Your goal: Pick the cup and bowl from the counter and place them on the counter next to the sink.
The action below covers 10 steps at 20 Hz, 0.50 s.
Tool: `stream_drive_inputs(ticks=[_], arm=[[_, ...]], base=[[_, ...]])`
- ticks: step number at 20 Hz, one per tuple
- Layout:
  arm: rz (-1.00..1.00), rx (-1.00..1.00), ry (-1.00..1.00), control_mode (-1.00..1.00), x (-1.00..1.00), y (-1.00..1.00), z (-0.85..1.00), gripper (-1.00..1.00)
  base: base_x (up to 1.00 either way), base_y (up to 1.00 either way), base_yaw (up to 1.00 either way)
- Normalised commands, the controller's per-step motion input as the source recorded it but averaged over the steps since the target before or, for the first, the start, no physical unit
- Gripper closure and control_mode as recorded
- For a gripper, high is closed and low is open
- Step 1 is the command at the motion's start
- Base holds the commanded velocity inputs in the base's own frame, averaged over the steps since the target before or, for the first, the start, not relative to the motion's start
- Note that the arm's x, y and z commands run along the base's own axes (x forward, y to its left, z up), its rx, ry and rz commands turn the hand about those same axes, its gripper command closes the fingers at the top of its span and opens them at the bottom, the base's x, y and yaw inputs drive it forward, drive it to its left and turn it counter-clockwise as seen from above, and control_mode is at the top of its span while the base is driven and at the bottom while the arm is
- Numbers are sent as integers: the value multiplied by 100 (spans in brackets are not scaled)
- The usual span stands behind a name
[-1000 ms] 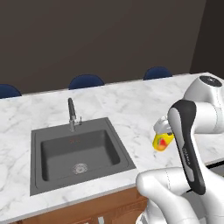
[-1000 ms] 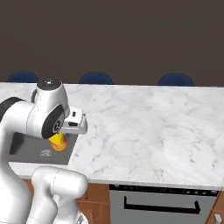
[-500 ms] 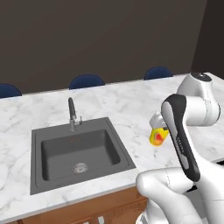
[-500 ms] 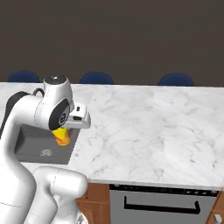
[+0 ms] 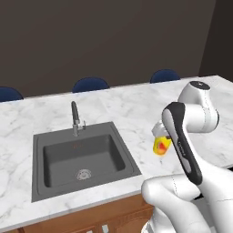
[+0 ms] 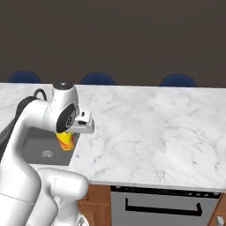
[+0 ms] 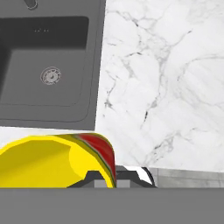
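My gripper point(image 7: 112, 177) is shut on the rim of the yellow cup point(image 7: 52, 161), whose red-orange mark faces the hand. The cup point(image 5: 161, 146) hangs in the air, tilted, above the white marble counter point(image 5: 132, 109) just right of the dark grey sink point(image 5: 82, 157). From the other side, the cup point(image 6: 66, 140) shows below the white hand, near the sink's point(image 6: 42, 149) right rim. Looking down from the hand, the sink point(image 7: 43, 65) with its round drain lies to the left and bare counter point(image 7: 162, 87) to the right. The bowl is out of view.
A slim grey faucet point(image 5: 75, 119) stands behind the basin. Blue chair backs point(image 5: 91, 84) line the counter's far side. Brown cabinets and a grey appliance front with a black handle point(image 6: 163, 205) sit under the counter's near edge. My own arm point(image 5: 182, 141) crosses beside the cup.
The arm's upper links have swung and straightened somewhat. The cup stays in the grip and has shifted only slightly, still beside the sink's right edge.
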Motion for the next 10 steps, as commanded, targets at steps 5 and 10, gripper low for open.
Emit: stream_drive_inputs(ticks=[5, 10], arm=[[0, 0, 0, -100, 13, 0, -35, 100], [0, 0, 0, -100, 34, 0, -30, 100]], base=[[0, 0, 0], [0, 0, 0]])
